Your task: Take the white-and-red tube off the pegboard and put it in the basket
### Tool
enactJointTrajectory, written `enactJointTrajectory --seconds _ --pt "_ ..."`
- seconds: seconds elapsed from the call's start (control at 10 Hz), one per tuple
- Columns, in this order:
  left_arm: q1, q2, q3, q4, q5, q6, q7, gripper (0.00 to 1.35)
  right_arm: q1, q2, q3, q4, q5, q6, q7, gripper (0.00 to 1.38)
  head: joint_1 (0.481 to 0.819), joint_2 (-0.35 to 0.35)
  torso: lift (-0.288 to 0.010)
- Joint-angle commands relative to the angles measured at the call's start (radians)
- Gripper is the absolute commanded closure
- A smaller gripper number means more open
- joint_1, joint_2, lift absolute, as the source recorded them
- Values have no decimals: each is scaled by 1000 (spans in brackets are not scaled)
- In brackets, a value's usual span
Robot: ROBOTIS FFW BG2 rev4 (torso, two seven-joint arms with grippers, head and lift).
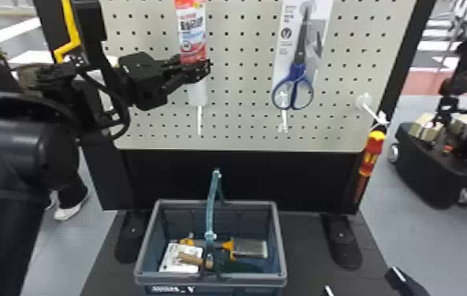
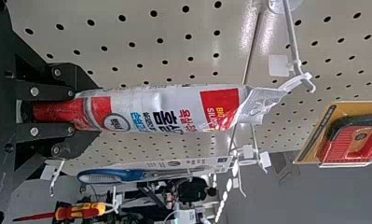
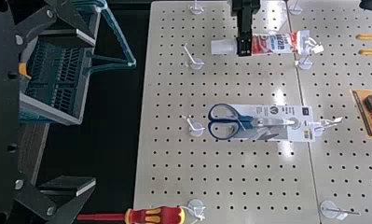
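The white-and-red tube (image 1: 192,37) hangs upright on the pegboard (image 1: 240,90), white cap down. My left gripper (image 1: 201,70) is shut on its lower red part, just above the cap. In the left wrist view, the left gripper (image 2: 88,111) has a finger on each side of the tube (image 2: 165,108), whose clear-wrapped flat end meets the tip of a white hook (image 2: 298,77). At the head view's bottom right is my right gripper (image 1: 364,284); its wrist view shows the right gripper (image 3: 94,113) open with nothing between its fingers. The basket (image 1: 280,236) stands below the pegboard.
Packaged scissors (image 1: 298,67) hang right of the tube, a red-yellow screwdriver (image 1: 371,153) at the board's lower right. White hooks jut from the board. The basket's teal handle (image 1: 212,204) stands up; a brush (image 1: 248,248) and a white package (image 1: 175,252) lie inside.
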Motion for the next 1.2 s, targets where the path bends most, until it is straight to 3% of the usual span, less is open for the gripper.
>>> enactJointTrajectory --seconds 0.0,0.3,0.5,0.7,1.0,1.1 --pt "2 0 3 -34 -22 -12 6 1115 1 0 0 3 0 0 0 239 549 0 -100" --pt "75 -6 38 -196 -55 -45 76 1115 1 0 0 7 -2 0 0 239 549 0 -100" --pt "191 -26 97 -289 -12 -87 114 1115 1 0 0 7 -2 0 0 237 549 0 -100" --pt "365 -89 195 -370 32 -150 197 1115 5 0 0 5 -3 0 0 237 549 0 -100" --pt "528 -170 287 -370 38 -268 263 1115 3 2 6 7 -3 0 0 237 549 0 -100" --pt "573 -184 305 -338 72 -320 295 1115 -4 2 9 12 -3 0 0 237 549 0 -100"
